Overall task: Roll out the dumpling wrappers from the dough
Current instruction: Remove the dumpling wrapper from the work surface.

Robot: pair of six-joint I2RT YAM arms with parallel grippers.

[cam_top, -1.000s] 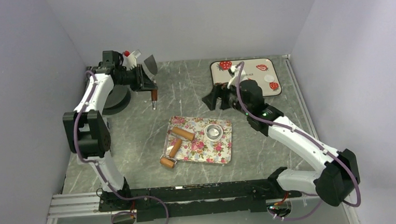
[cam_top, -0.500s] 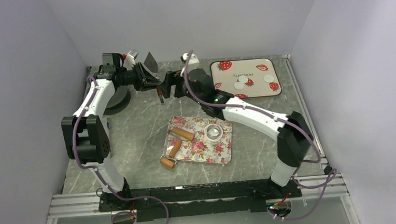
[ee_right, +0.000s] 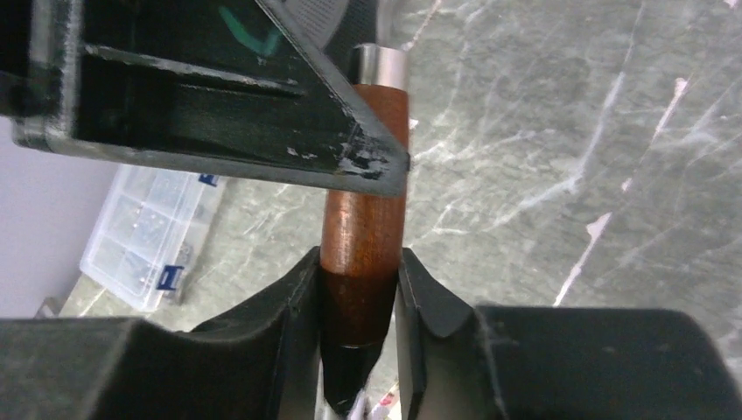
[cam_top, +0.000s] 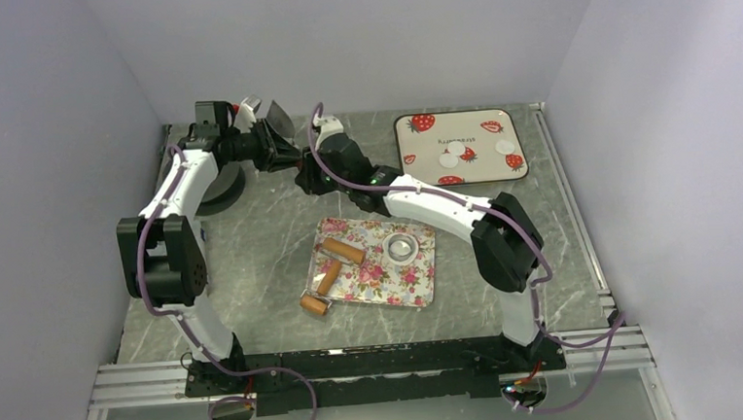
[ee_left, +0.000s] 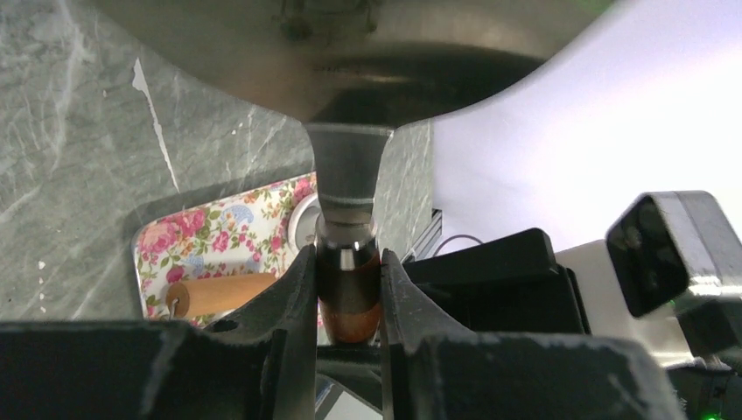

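Dumpling wrappers (cam_top: 506, 146) lie flat, white and round on strawberry tray (cam_top: 465, 124).

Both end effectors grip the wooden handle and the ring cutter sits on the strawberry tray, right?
No: the ring cutter sits on the floral tray, as top external shows. The left end effector and right end effector both clamp the wooden handle.

top: high, from the near edge, looking down on the whole table (cam_top: 252, 237)
left wrist: close on handle (ee_left: 348, 297)
right wrist: close, same handle
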